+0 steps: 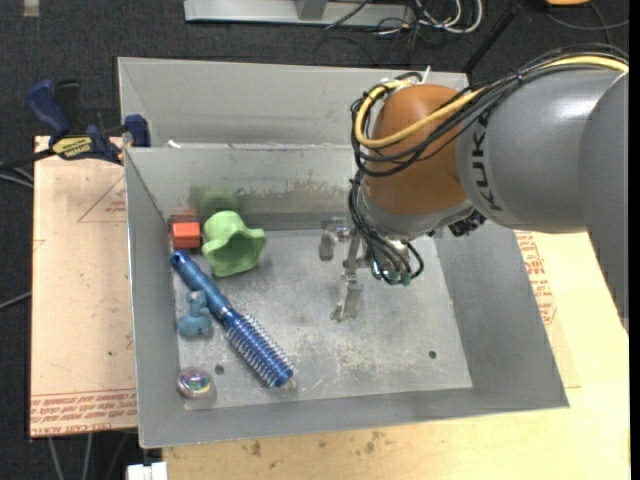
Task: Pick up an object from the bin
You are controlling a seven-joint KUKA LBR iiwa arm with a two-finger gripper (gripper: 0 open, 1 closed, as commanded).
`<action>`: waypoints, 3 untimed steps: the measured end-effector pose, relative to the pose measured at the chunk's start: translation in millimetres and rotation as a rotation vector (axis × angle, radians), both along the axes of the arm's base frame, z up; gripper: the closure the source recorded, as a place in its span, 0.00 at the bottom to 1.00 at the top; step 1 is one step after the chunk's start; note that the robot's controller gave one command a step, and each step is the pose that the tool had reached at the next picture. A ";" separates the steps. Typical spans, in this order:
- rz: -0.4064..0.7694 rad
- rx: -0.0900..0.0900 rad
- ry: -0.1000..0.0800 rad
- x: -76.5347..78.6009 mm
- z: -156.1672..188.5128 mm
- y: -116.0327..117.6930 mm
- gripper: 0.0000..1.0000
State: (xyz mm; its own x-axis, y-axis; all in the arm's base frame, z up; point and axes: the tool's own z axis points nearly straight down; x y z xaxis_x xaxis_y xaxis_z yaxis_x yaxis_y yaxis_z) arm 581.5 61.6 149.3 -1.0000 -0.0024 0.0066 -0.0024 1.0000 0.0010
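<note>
Apparently spread and gripping nothing, the fingers [347, 293] of the gripper [339, 280] hang over bare bin [420, 358] floor. Step: pre-grasp, nothing enclosed yet. Nearest thing: green cup [233, 243], soft-looking, wavy rim, at 9 o'clock; blue brush [245, 343] at 8. Next move likely needs a shift toward 9, then descent.

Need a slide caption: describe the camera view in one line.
Gripper hangs over the bare middle of the grey metal bin; blue bristled hairbrush, green cup and orange block lie left.
</note>
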 end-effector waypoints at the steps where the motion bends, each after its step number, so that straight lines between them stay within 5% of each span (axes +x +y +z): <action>1: 0.185 0.003 -0.002 -33.1 -82.3 100.6 0.00; 2: 0.281 -0.012 -0.003 -34.1 -49.0 174.8 0.00; 3: 0.901 0.002 -0.012 -46.0 -48.8 190.4 0.00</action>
